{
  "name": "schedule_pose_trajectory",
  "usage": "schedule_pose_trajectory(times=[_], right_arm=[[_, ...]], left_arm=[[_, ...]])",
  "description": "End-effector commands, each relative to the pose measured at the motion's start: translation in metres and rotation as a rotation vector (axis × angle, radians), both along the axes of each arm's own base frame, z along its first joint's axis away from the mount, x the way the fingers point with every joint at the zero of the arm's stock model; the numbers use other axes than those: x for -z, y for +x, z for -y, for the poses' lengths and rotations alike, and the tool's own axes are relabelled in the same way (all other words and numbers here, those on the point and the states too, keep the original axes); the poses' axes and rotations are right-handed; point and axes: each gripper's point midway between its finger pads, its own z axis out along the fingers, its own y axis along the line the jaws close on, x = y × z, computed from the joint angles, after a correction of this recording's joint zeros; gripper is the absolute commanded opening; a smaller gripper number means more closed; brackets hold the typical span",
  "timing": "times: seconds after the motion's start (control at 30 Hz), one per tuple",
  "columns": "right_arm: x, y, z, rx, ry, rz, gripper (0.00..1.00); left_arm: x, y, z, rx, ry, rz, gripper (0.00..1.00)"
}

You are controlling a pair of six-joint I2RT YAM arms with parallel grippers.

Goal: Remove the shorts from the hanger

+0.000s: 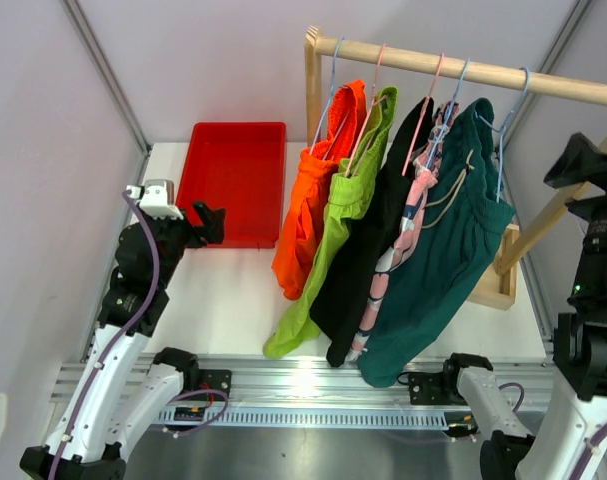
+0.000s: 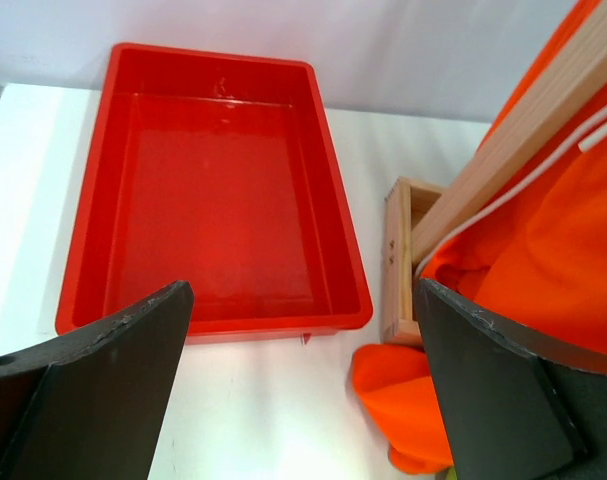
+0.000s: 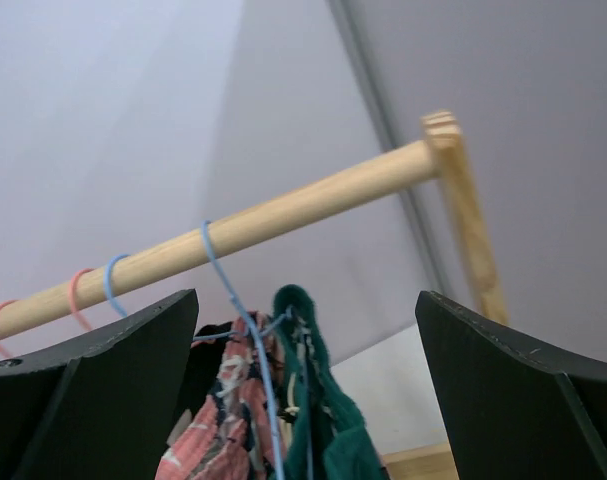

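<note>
Here's the left gripper [image 2: 298,297], jaws spread wide with nothing between them. In its wrist view the red tray [image 2: 223,180] fills the upper left beyond the fingers, and the orange shorts [image 2: 543,260] bulge in at the right edge, close beside the right finger but not in the grip. From above, that gripper sits at the left of the frame by the tray's near corner, over the white table [image 1: 233,290], well apart from the hanging clothes. Over to the right gripper [image 3: 305,300]: also open and holding nothing, tipped upward. The wooden rail [image 3: 283,215] slants across the frame above its fingers, and the dark teal shorts [image 3: 313,370] on a blue hanger [image 3: 228,280] show in the gap between them, farther off, with the pink patterned shorts [image 3: 218,445] at lower left. Overhead, all five pairs hang from the rail at upper centre. Orange is leftmost, then the lime green shorts [image 1: 338,215], the black shorts [image 1: 368,265], pink patterned, and teal rightmost. The right arm stands at the frame's right edge, clear of them.
</note>
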Motion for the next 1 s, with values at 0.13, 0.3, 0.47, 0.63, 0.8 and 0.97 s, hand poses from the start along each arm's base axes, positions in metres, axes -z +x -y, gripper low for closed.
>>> schedule_pose_trajectory(times=[0.13,0.3,0.47,0.63,0.8,0.97], right_arm=[[0.02,0.075,-0.04,-0.271,-0.005,-0.166,0.95],[0.063,0.103,-0.053,-0.361,0.038,-0.325,0.92],[0.092,0.117,-0.06,-0.396,0.069,-0.413,0.88],[0.12,0.128,-0.067,-0.415,0.081,-0.482,0.81],[0.134,0.138,-0.071,-0.428,0.087,-0.52,0.53],[0.133,0.143,-0.073,-0.429,0.078,-0.517,0.0]], left_arm=[[-0.017,-0.007,0.008,0.061,0.017,0.051,0.99],[-0.017,-0.009,0.007,0.058,0.021,0.05,0.99],[-0.019,-0.01,0.008,0.064,0.016,0.054,0.99],[-0.018,-0.01,0.008,0.067,0.015,0.05,0.99],[-0.017,-0.01,0.008,0.067,0.016,0.047,0.99],[-0.015,-0.009,0.008,0.067,0.019,0.04,0.99]])
